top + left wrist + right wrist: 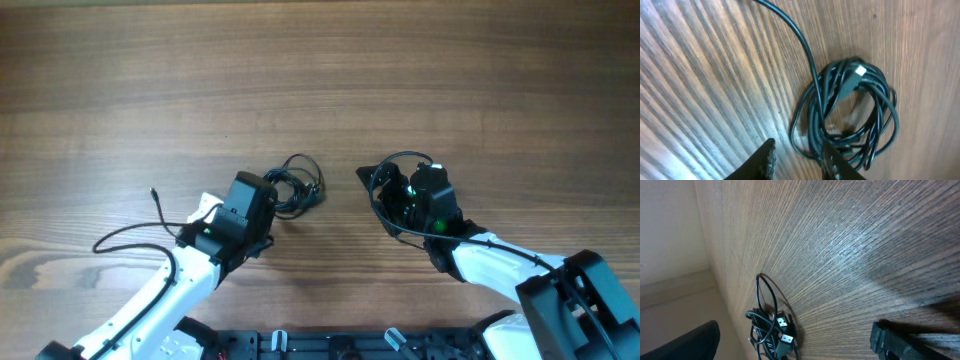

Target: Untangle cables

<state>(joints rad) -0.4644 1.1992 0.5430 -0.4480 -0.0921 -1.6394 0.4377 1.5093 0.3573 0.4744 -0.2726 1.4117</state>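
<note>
On wood-grain table [320,80] by beige wall [670,225]: cables [295,185] clumped; left hand [799,159] nearly shut, right hand [792,341] wide.

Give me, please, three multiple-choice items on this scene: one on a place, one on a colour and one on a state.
1. Where is the cable clump? A) on the table, by the left hand; B) at the table's far edge; C) lifted in the air.
2. What colour are the cables? A) white; B) red; C) black.
3. How is the right hand? A) shut on the clump; B) open, empty; C) shut on nothing.
Key: 1A, the overhead shows it lying there; 2C, all views show black cords; 3B, its fingers stand wide apart.
</note>
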